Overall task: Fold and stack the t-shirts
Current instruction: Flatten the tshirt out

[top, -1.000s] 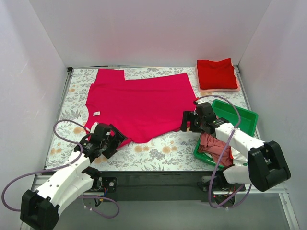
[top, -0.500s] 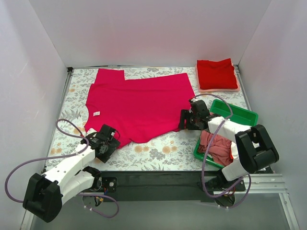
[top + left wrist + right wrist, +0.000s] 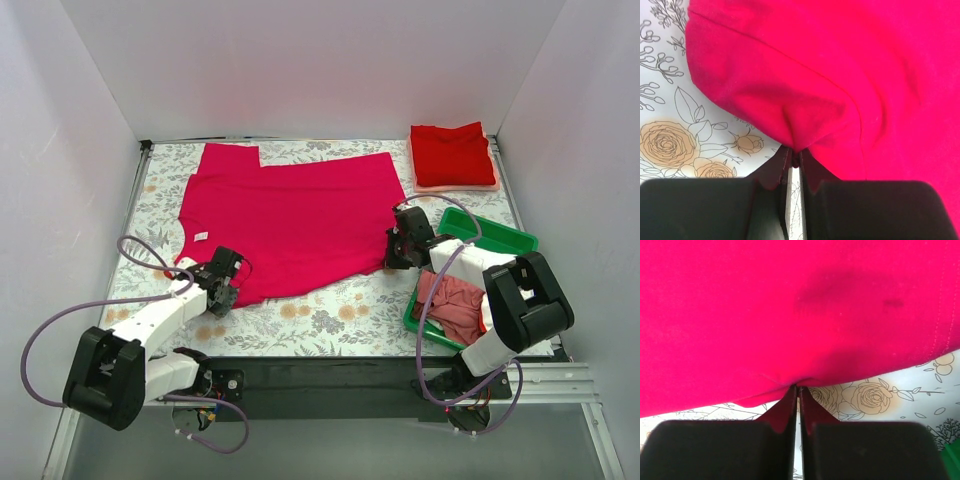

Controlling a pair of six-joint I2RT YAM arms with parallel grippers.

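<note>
A magenta-crimson t-shirt [image 3: 290, 215] lies spread flat across the flowered table. My left gripper [image 3: 226, 284] is shut on its near left edge; the left wrist view shows the magenta cloth [image 3: 805, 80] puckered into the closed left gripper [image 3: 795, 157]. My right gripper [image 3: 398, 250] is shut on the shirt's near right corner, and in the right wrist view the hem [image 3: 790, 315] bunches into the closed right gripper [image 3: 796, 387]. A folded brighter red t-shirt [image 3: 452, 153] rests on a pale pink one at the back right. A dusty-pink t-shirt [image 3: 455, 306] lies crumpled in the green tray [image 3: 500, 242].
The green tray stands at the right edge, close beside my right arm. White walls enclose the table on three sides. Purple cables loop off both arms near the front edge. The flowered table top [image 3: 330, 310] shows in front of the shirt.
Both grippers have moved down onto the shirt's near edge and closed on the cloth. They were open a second ago.
</note>
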